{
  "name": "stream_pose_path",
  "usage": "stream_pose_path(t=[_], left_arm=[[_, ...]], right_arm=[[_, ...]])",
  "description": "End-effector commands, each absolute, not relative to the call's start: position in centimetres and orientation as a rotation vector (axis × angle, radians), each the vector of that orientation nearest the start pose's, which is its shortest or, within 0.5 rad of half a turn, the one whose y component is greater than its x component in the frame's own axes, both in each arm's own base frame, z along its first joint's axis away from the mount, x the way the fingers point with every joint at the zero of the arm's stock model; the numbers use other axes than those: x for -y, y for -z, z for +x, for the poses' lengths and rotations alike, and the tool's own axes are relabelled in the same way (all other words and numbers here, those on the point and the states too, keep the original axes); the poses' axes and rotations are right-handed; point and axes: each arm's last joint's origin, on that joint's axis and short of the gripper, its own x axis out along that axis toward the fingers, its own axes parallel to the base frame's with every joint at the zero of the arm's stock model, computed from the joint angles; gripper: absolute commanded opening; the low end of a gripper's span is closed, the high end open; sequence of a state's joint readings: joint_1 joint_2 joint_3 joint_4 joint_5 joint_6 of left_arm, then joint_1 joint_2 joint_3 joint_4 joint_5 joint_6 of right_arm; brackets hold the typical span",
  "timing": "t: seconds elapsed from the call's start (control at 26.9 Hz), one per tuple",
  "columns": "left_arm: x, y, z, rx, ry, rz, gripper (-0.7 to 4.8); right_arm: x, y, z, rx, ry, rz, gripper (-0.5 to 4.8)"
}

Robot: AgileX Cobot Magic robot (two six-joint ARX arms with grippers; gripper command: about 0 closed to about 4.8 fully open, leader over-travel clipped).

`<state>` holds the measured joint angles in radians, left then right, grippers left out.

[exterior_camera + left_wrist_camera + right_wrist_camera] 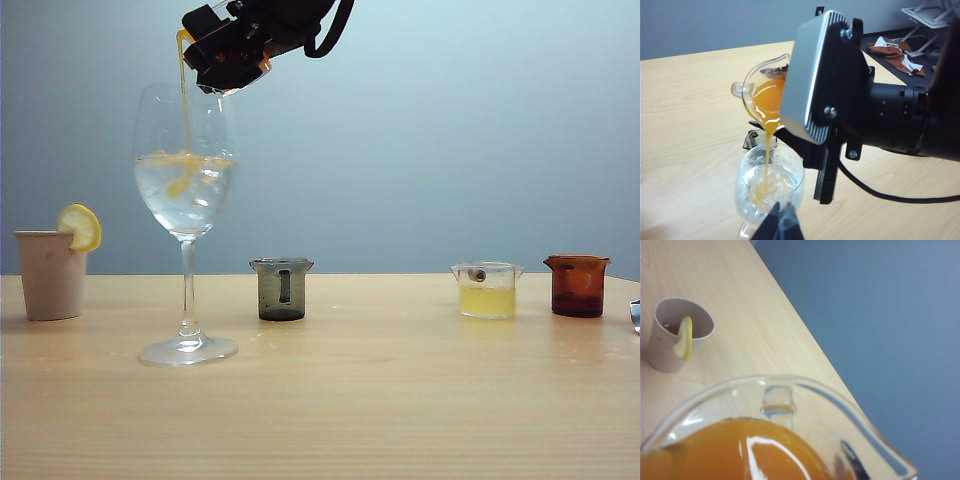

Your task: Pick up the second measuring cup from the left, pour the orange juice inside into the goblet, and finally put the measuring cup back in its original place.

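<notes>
From the outside, the small clear glass measuring cup (232,60) is held tipped by the right gripper (235,50) above the tall clear stemmed goblet (186,210), so bright orange juice (184,90) is poured in.

From the left wrist, the left gripper (780,225) is seen beside the goblet (771,185); it is closed.

From the right wrist, the juice (740,450) is seen at the cup's lip (790,390).
</notes>
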<state>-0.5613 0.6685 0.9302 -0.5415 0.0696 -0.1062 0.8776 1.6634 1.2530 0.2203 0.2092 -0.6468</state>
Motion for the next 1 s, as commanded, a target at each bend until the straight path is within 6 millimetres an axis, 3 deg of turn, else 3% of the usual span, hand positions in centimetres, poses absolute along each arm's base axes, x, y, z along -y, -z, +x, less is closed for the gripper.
stream_pose_path(t=[0.04,1.0], left_arm=[[6.91,-36.3,10.56,-0.304,0.618,-0.034,-0.06],[6.91,-36.29,10.55,-0.305,0.619,-0.034,-0.06]], right_arm=[[-29.32,-31.4,25.22,0.107,-0.663,-0.734,1.46],[-29.29,-31.41,25.24,0.141,-0.647,-0.844,1.44]])
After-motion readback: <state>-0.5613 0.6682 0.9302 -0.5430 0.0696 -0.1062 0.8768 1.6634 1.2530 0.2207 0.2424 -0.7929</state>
